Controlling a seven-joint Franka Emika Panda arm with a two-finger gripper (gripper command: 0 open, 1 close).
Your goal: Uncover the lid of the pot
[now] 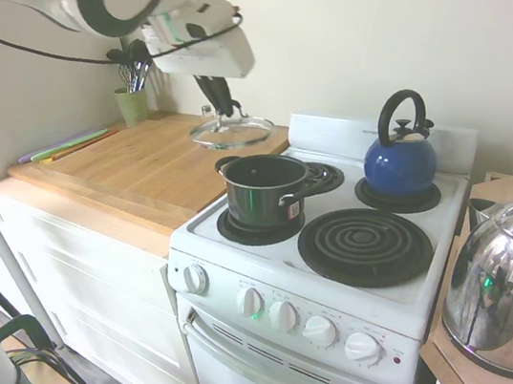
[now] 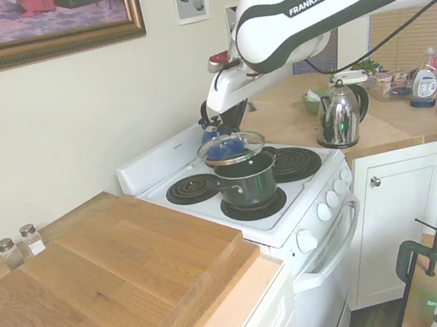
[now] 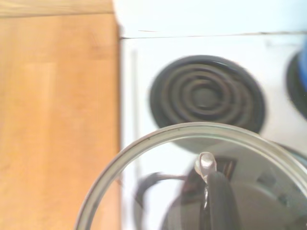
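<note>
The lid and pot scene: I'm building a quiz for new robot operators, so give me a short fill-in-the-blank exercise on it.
1. The gripper holds the lid by its black ____.
2. The lid hangs in the air, clear of the pot, so the pot is now ____.
3. The pot stands on a burner of the white ____.
4. The kettle on the back burner is ____ in colour.

Missing words: handle; uncovered; stove; blue
</note>
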